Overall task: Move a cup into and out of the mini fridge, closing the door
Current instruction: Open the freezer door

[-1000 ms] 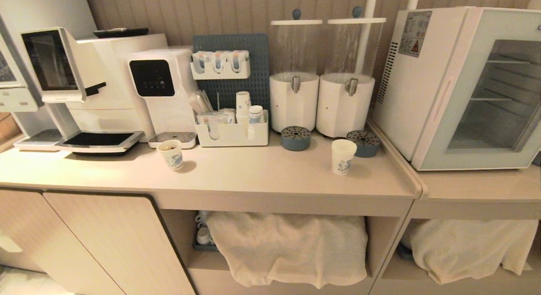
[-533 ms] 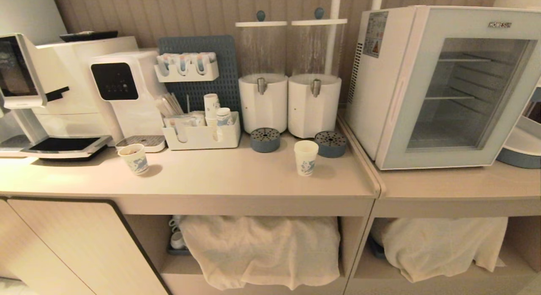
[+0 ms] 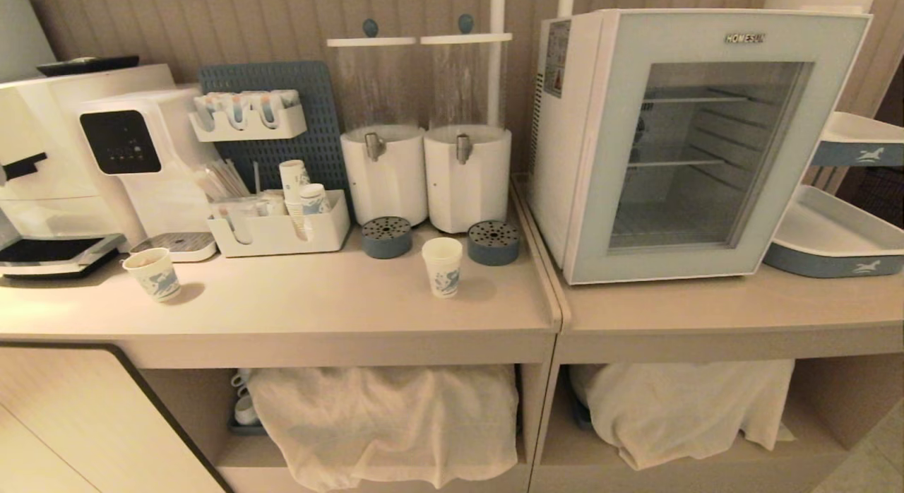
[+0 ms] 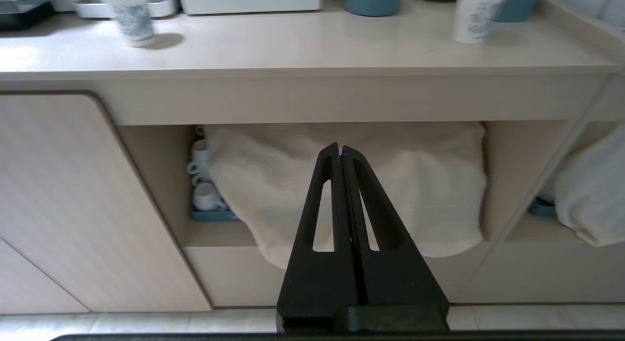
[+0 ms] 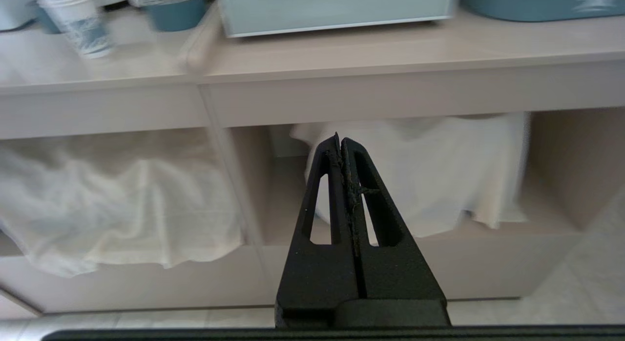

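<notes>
Nearest, both claws hang low before the cabinet, left claw and right claw pinched shut and empty. Up on the tabletop stands the cup, upright, roughly between them; beyond to the right, the fridge, door closed.

Neither arm appears in the head view. The left gripper, a black wedge-shaped plastic pair of fingers, is pressed fully together and holds nothing. The right gripper, of the same black build, is likewise closed tip to tip and empty.
</notes>
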### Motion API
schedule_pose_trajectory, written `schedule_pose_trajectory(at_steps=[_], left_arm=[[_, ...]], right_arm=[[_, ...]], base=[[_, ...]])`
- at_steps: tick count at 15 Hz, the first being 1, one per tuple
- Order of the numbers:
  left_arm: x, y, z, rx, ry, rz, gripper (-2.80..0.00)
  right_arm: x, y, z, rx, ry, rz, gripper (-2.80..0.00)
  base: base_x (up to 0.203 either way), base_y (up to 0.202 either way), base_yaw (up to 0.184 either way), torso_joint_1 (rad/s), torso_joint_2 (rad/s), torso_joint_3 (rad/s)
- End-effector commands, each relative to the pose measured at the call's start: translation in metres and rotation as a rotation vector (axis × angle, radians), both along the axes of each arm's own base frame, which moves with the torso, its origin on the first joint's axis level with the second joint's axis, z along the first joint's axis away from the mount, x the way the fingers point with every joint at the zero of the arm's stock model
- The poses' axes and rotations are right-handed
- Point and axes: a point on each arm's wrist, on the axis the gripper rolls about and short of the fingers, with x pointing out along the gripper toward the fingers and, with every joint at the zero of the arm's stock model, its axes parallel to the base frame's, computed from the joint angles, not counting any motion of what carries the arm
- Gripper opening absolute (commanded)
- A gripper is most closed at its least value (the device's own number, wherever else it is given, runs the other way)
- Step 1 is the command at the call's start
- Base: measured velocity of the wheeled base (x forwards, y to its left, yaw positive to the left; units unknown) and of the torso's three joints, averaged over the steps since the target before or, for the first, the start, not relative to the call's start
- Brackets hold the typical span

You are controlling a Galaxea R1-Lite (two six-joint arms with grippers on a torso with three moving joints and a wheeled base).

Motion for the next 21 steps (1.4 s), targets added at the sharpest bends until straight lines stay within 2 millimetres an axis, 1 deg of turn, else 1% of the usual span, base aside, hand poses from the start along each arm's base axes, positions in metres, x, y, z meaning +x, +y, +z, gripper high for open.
schedule_pose_trajectory(at_steps=[1,13,16,21], left_arm=[[0.0001,0.0000,0.0000,0.000,0.001,0.001,-2.80],[0.0001,0.0000,0.0000,0.000,0.001,0.001,-2.80],[0.0000,0.0000,0.0000,0.000,0.000,0.001,-2.80],[0.0001,0.0000,0.0002,-0.002,0.000,0.001,-2.80]], right_arm=[[0.0001,0.0000,0.0000,-0.001,0.001,0.000,-2.80],[0.0001,0.0000,0.0000,-0.001,0.001,0.000,-2.80],[0.0001,0.0000,0.0000,-0.001,0.001,0.000,-2.80],[0.0001,0.0000,0.0000,0.001,0.001,0.000,-2.80]], base=[[0.000,-0.204,-0.011,0.005,0.00,0.005],[0.001,-0.195,-0.009,0.001,0.00,0.003],[0.108,-0.166,-0.020,0.001,0.00,0.005],[0.187,-0.183,-0.008,0.001,0.00,0.002]])
